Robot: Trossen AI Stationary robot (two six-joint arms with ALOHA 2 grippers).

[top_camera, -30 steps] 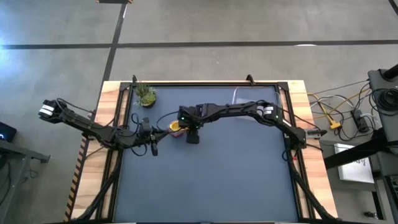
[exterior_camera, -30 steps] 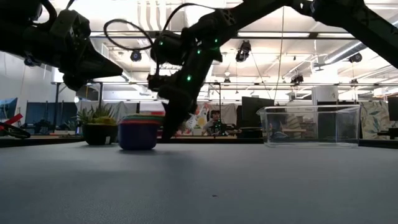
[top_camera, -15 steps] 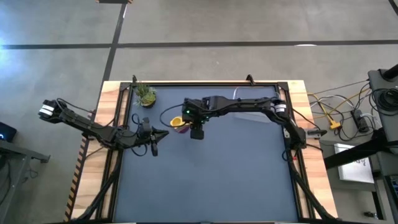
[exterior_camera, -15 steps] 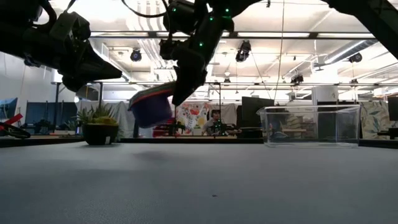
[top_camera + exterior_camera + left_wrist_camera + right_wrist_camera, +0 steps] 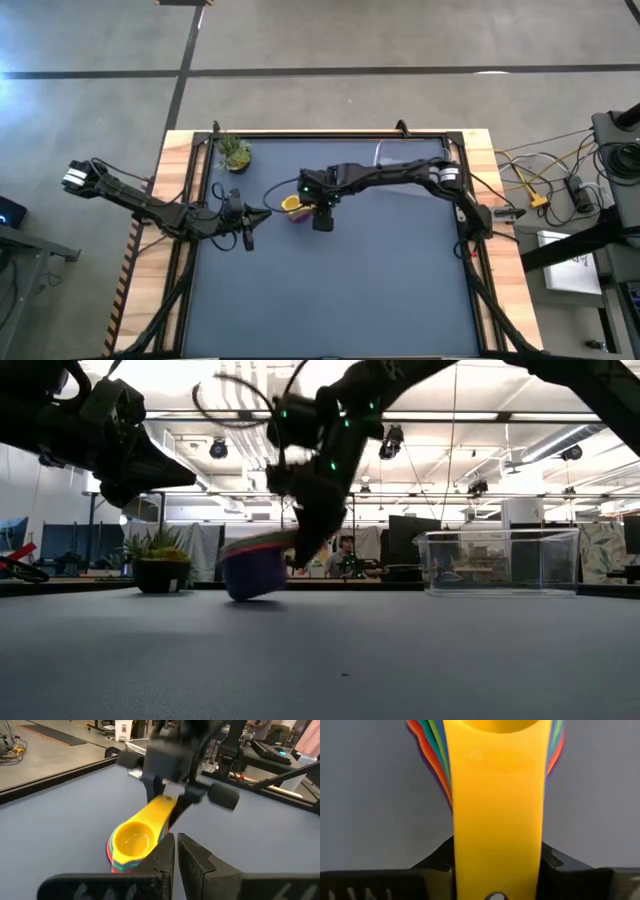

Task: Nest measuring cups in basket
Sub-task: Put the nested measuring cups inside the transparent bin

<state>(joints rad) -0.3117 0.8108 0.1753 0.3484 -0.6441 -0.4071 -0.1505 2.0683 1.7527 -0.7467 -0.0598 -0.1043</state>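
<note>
Right jaws clenched on the nested measuring cups by the stacked handles; light, stiff, slippery plastic; stack tilts.

Clamped between the black right gripper's fingers, the nested stack of plastic scoop-shaped measuring cups shows a bright yellow top cup and handle, with red, orange, green and purple rims striped beneath, over blue-grey matting.
</note>
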